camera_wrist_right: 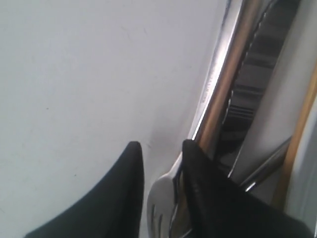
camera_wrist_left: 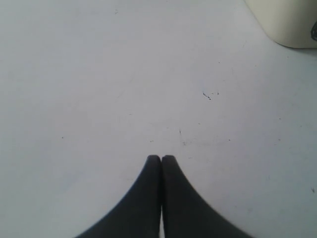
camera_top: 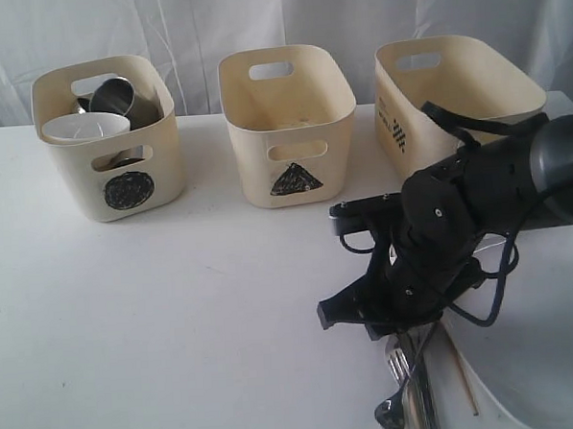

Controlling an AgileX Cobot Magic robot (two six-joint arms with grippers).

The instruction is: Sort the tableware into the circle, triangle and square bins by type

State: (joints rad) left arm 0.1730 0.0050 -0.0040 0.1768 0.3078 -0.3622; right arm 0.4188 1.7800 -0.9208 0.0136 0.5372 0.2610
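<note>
- Near edge of the white table (camera_top: 176, 307): the metal fork (camera_top: 398, 362), spoon (camera_top: 388, 416) and knife (camera_top: 426, 399) lie bunched together. The fork's and knife's lower ends are cut off by the frame.
- Wooden chopsticks (camera_top: 460, 369) lie just beside them, with the upper ends hidden under the arm.
- Right gripper (camera_wrist_right: 161, 144): the black jaws stand spread. The fork's tines lie in the gap against one jaw and are not pinched.
- Large white plate (camera_top: 553, 354): glossy, cropped at the right edge and partly masked by the arm.
- Left gripper (camera_wrist_left: 161, 157): jaws pressed together over bare table.
- Far row of cream plastic tubs: the circle bin (camera_top: 73, 178) holds a steel mug (camera_top: 122, 96) and a small white bowl (camera_top: 85, 127); anything further inside is unclear.
- The triangle bin (camera_top: 292, 128) stands in the centre.
- The square bin (camera_top: 453, 81) stands on the right, its mark partly hidden.
</note>
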